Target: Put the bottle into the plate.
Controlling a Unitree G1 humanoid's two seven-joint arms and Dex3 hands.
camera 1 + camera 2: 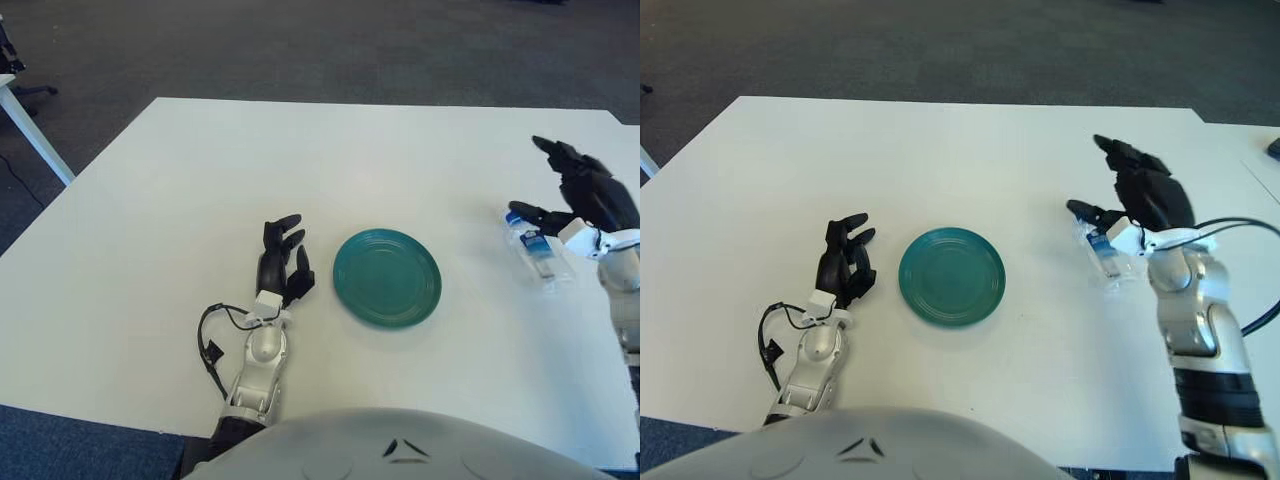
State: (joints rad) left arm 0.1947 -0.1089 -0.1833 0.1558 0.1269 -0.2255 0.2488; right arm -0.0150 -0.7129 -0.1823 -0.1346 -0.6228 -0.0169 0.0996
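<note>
- Hovering my right hand (pixel 1135 195) with fingers spread, holding nothing, just above the clear bottle (pixel 1105 253).
- Bottle lies on its side on the white surface (pixel 300 160), right of the green plate (pixel 387 277), apart from it.
- My left hand (pixel 281 265) shows left of the plate, fingers relaxed.

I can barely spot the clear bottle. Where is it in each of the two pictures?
Left eye view: the bottle lies on the table at the right, beside the right hand.
Right eye view: the bottle lies right of centre, beside the same hand.
Shared landmark: the green plate, to the bottle's left.
</note>
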